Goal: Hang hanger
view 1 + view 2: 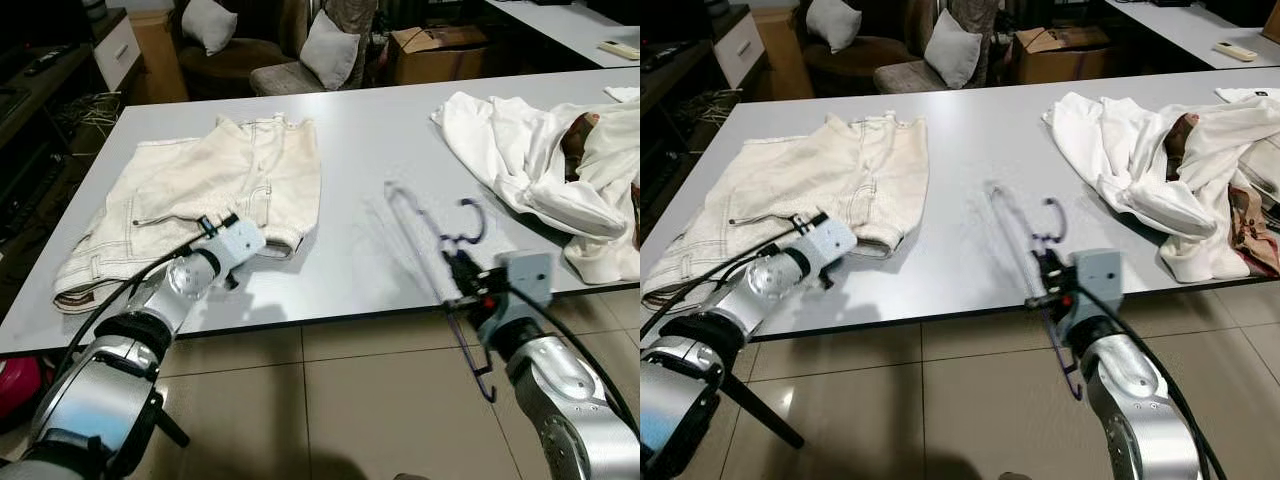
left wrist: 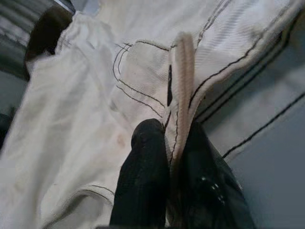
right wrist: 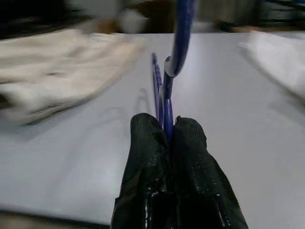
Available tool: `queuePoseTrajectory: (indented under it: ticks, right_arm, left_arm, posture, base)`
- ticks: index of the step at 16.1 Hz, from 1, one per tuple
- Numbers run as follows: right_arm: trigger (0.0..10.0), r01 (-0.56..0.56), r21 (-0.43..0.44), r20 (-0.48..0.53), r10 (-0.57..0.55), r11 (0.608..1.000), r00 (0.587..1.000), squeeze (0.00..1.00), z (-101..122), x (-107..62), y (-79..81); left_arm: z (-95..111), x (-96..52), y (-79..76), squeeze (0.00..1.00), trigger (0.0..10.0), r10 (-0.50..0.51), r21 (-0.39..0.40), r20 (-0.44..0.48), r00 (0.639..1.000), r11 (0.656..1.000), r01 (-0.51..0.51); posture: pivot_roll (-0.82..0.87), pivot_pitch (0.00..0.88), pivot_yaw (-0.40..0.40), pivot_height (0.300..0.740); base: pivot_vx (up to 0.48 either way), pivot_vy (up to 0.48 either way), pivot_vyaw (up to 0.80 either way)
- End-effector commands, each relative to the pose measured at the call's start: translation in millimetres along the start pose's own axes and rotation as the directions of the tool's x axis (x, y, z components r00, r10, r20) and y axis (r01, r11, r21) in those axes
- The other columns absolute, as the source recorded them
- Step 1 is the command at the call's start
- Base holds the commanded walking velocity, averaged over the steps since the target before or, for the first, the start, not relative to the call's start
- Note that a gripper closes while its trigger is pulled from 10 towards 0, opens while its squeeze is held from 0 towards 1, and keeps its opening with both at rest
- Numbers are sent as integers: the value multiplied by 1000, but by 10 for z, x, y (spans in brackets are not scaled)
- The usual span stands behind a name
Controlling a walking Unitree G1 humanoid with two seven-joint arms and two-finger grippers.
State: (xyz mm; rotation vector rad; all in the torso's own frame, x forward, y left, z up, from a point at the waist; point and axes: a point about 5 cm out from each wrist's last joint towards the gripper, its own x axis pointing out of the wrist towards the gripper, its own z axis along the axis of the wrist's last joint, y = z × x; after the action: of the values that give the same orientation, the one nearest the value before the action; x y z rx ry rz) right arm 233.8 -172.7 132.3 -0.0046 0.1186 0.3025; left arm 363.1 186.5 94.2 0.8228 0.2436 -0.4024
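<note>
The right tool (image 1: 462,283) is closed on the purple hanger (image 1: 440,250), holding it tilted above the near edge of the grey table (image 1: 370,150), the hook end up and the lower end hanging past that edge. The left tool (image 2: 174,157) is closed on a hem fold of the cream shorts (image 1: 210,190), which lie flat toward the table's left edge. A heap of white clothing (image 1: 540,160) lies toward the right edge.
</note>
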Motion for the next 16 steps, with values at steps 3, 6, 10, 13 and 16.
queuePoseTrajectory:
  ticks: [3,6,10,13,16]
  right_arm:
    - [10000,-310,27,-9,310,950,951,0,72,-165,209]
    - [10000,-469,71,-62,473,880,879,0,33,-287,313]
    - [10000,-455,77,-102,461,887,882,0,-37,-181,318]
    - [10000,-437,105,-24,442,893,897,0,79,27,297]
    - [10000,-478,86,-34,482,874,875,0,119,138,280]
  left_arm:
    - [302,71,250,0,0,17,-270,89,996,963,8]
    - [721,94,594,0,0,56,-328,203,978,944,14]
    - [1286,-17,936,0,0,-65,-124,356,932,985,116]
    - [1445,-96,980,0,0,-164,74,361,918,986,147]
    - [1468,-131,1011,0,0,-178,164,332,926,978,129]
  posture:
    - [-165,0,89,740]
    - [-155,0,82,740]
    - [-145,0,89,740]
    - [-120,0,80,740]
    - [-102,0,69,740]
  base:
    - [0,0,0]
    - [0,0,0]
    - [0,0,0]
    - [0,0,0]
    - [0,0,0]
